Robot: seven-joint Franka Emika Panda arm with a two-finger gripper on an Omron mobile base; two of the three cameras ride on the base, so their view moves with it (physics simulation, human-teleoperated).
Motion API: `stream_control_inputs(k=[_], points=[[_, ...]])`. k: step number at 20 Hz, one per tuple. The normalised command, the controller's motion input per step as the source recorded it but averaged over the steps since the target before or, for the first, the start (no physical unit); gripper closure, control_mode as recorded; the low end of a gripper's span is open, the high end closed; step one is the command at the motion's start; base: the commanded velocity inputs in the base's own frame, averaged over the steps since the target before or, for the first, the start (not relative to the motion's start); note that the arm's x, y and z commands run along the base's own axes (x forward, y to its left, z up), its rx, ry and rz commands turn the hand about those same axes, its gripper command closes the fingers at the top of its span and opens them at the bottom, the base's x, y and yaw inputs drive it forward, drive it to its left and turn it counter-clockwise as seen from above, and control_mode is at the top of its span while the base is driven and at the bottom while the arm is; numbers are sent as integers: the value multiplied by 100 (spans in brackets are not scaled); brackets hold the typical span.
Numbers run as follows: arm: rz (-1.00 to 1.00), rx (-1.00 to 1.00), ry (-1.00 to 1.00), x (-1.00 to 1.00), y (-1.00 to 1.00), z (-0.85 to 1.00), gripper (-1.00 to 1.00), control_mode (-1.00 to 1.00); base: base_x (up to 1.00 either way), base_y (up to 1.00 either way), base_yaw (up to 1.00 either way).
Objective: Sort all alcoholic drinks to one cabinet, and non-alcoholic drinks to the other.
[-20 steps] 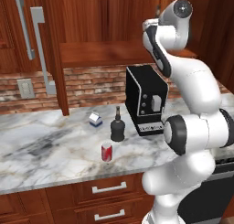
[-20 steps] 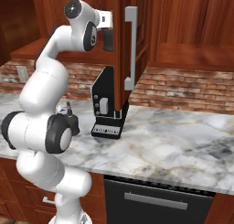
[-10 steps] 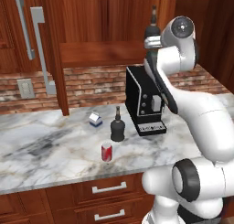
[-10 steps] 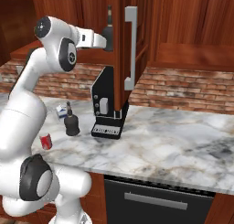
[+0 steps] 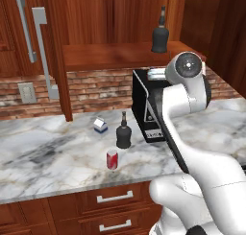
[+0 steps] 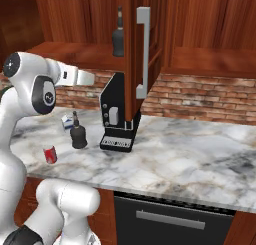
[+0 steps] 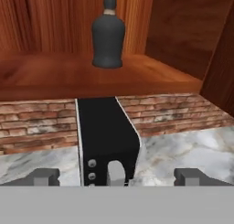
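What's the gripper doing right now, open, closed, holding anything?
Gripper: open, fingers spread wide and holding nothing; the bottle on the cabinet shelf stands free ahead of it.

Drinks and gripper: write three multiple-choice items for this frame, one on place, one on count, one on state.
1. Where does one dark bottle stand?
A. on the cabinet shelf
B. in a drawer
C. on the floor

2. How many drinks stand on the counter?
A. one
B. three
C. five

3. How is the gripper?
A. shut on the can
B. shut on the carton
C. open, holding nothing

Key: 1 A, it stands upright on the open shelf. 2 B, the second bottle, milk carton and soda can. 3 C, the hand view shows fingertips wide apart with nothing between.
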Motion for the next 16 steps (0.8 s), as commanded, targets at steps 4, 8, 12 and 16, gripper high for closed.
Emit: stream_control_inputs(k=[4,8,12,16], points=[[3,3,24,-52,30,-36,-100,-100,0,0,0],[9,0,25,-2,41,-80,-100,-100,0,0,0],[17,0,18,4,52,-93,-100,-100,0,0,0],[22,0,14,26,58,-88,-100,-100,0,0,0]])
